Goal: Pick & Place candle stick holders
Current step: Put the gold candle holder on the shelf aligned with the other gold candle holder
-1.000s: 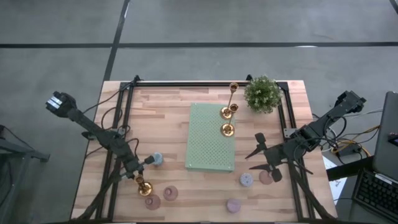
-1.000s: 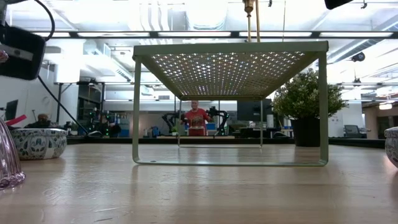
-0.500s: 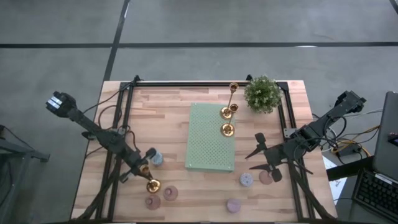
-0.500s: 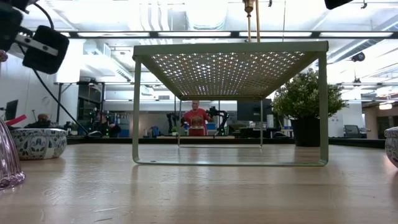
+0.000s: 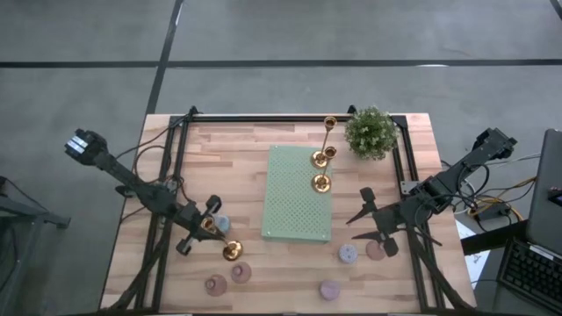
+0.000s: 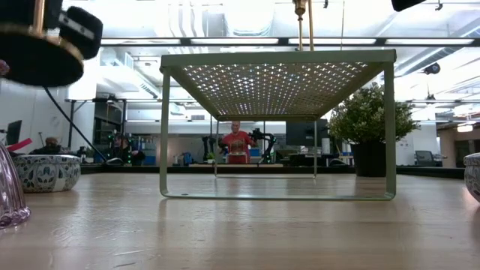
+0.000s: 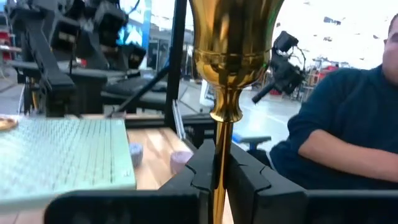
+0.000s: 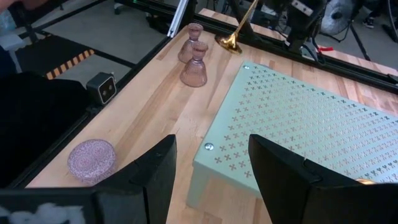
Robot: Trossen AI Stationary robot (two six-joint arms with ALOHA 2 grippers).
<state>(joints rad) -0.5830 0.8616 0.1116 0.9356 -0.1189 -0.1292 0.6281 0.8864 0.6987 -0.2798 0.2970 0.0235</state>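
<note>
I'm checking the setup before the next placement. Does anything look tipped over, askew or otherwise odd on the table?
No: the gold candle stick holder clamped in the left end effector is carried upright above the table. The two gold holders on the green perforated stand are upright. Nothing looks spilled or broken.
</note>
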